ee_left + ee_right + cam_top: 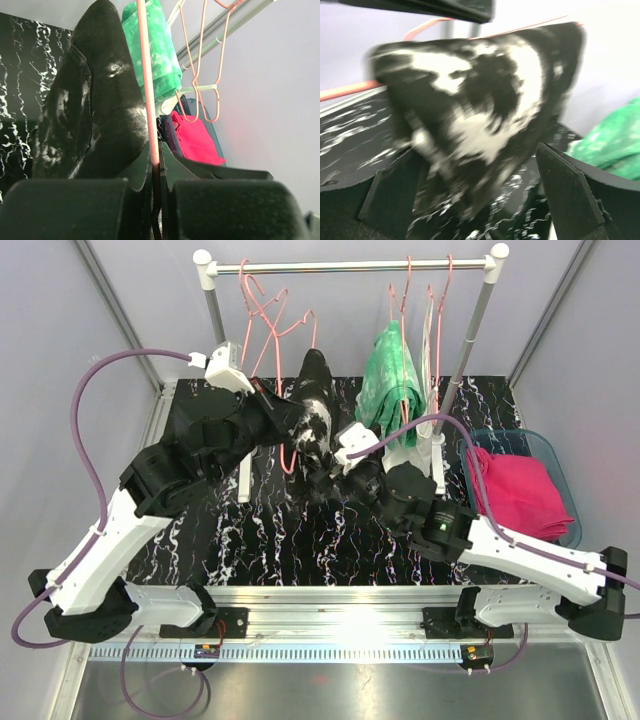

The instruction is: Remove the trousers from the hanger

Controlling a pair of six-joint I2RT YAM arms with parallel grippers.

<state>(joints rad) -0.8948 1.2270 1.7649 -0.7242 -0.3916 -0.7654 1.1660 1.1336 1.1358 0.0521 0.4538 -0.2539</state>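
Marbled black trousers on pink hanger; magenta pair in blue bin.

Left arm reaches forward, jaws clamped shut; right arm holds its jaws spread wide.

The left arm and right arm had white shells over black joints, a purple cable ran along each, and the fingers were matte black wedges.

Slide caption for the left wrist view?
Left gripper clamps the pink hanger carrying black marbled trousers; green tie-dye pair hangs behind.
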